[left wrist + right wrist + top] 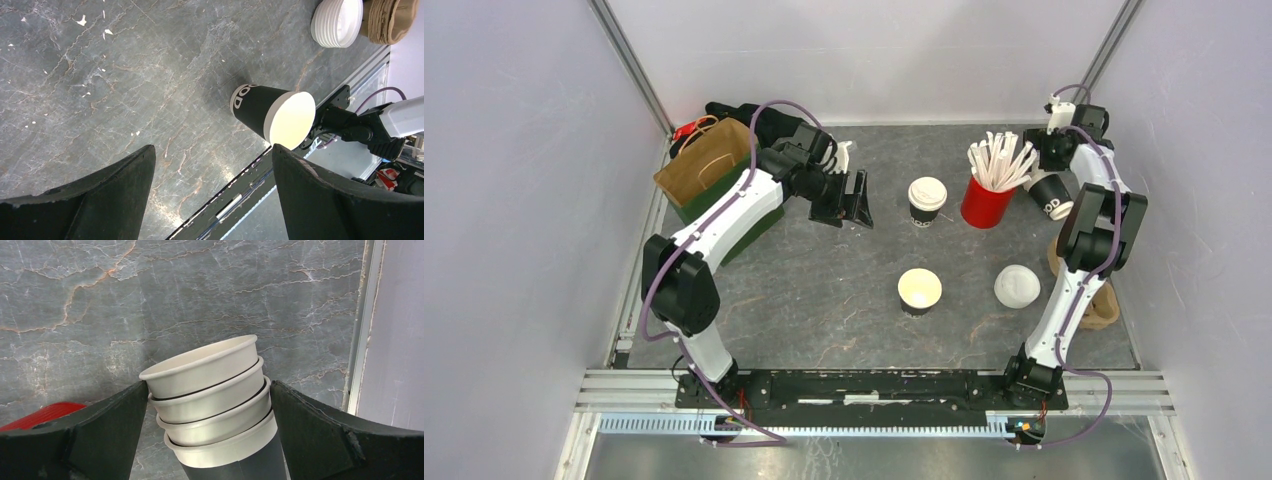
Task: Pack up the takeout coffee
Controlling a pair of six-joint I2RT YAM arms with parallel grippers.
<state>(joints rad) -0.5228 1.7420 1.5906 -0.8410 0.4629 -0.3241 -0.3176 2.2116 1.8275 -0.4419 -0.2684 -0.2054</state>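
Dark marble table (824, 325). Our landmark is the red cup (984, 207) full of white sticks, near the back.

Brown paper bag (707, 158) stands far left of the red cup, mouth up.

Left gripper (862, 200) hovers left of the red cup, between it and the bag. Its jaws are spread wide, holding nothing and touching nothing.

Right gripper (209, 385) is just right of the red cup, jaws open around a stack of cups (212, 410). We count four nested cups, cream inside and dark outside, tilted, with both fingers at the stack's sides. In the top view we read "OD" on the outer cup.

Stack of white lids (1017, 286) sits in front of the red cup, slightly right.

Lidded cup (927, 198), dark with a white lid, stands upright just left of the red cup, not touching it.

Open cup (919, 291), dark with a cream inside and no lid, stands upright front-left of the red cup. In the left wrist view we read "OOD" in white on its side.

Neither cup is in the bag.
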